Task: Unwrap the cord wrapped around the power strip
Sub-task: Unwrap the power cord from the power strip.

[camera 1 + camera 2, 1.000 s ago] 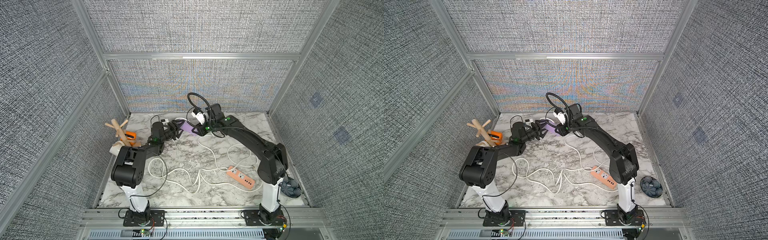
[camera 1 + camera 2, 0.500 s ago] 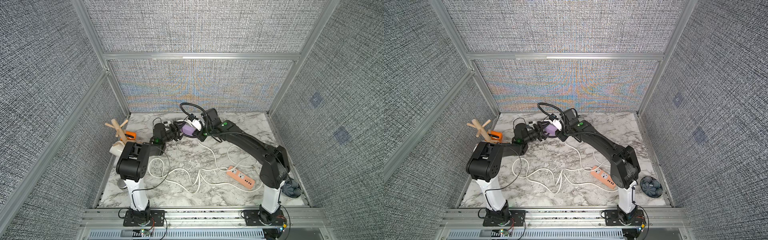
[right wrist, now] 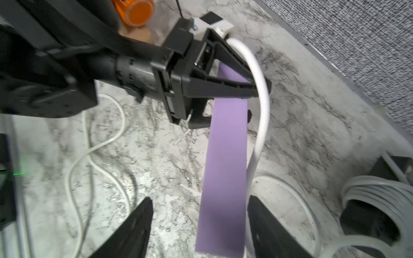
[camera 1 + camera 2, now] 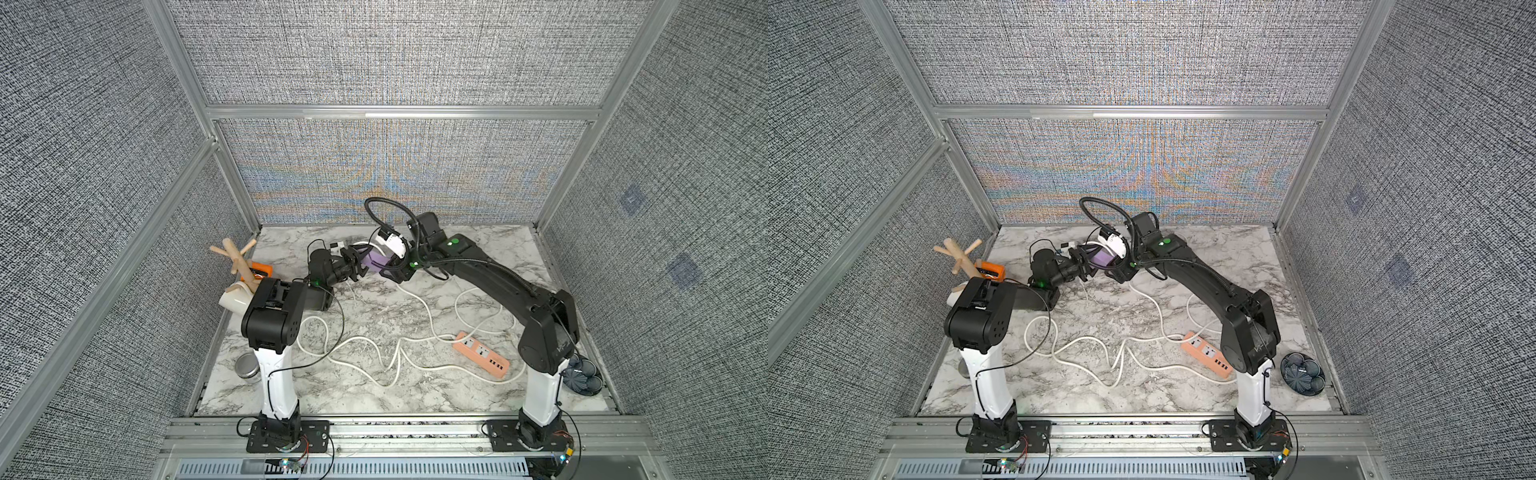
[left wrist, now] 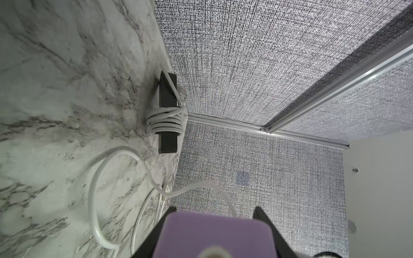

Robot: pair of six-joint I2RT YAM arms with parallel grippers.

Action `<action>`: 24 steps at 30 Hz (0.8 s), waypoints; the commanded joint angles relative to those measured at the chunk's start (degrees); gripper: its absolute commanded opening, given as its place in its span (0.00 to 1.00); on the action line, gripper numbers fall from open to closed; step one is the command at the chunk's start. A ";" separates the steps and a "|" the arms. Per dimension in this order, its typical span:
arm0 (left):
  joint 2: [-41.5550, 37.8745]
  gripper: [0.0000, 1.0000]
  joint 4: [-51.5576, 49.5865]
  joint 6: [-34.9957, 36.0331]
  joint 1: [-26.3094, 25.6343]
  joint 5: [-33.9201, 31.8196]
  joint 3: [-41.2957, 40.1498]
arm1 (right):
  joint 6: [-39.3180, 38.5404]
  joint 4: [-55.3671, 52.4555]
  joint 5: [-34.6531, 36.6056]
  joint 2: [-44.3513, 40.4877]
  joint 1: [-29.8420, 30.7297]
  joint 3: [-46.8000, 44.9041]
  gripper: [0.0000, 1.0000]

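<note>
Right pincer (image 3: 200,201) now spread off the purple power strip (image 3: 225,156), left pincer (image 3: 254,83) closed onto its end

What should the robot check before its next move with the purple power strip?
1. Grip: the left end effector is clamped on the purple power strip: ok.
2. Free side: the right end effector is open, jaws either side of the strip, not pinching: ok.
3. Unwrapped: the white cord arches over the strip by the left end effector: not ok.
4. Cord snagged on a left finger: cannot tell.
5. Room: the black power strip with its white coil lies apart by the wall: ok.
</note>
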 commanded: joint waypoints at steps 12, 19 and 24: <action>5.12 0.00 18.03 3.43 0.27 11.92 12.42 | 12.53 1.66 -28.53 -3.70 -8.04 -8.53 0.80; 1.67 0.00 13.52 6.64 -0.04 16.07 12.16 | 15.19 6.80 -27.72 -0.55 -10.67 -8.82 0.76; 0.73 0.00 12.98 7.78 -0.45 17.77 11.04 | 19.86 12.03 -27.92 1.85 -12.04 -5.46 0.76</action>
